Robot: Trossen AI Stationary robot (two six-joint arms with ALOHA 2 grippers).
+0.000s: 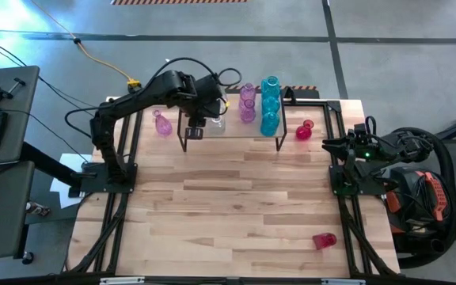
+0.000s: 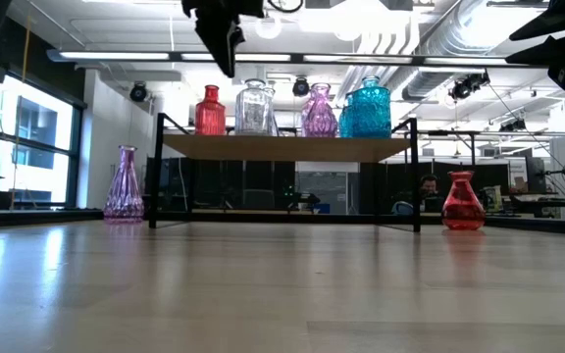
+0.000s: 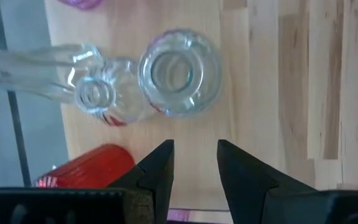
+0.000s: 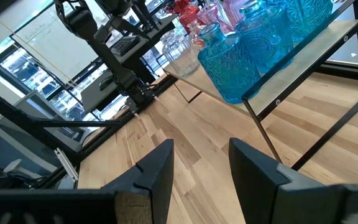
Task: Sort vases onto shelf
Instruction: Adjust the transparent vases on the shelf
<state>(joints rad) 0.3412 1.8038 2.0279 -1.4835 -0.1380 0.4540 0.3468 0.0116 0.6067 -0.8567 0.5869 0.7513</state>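
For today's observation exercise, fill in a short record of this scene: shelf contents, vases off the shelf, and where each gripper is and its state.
shelf: holds a red vase, clear vases, purple vases and teal vases
off shelf: purple vase to one side, red vase standing to the other, red vase lying at the table's near right
left gripper: open, empty, above the shelf's clear vases
right gripper: open, empty, at the table's right edge
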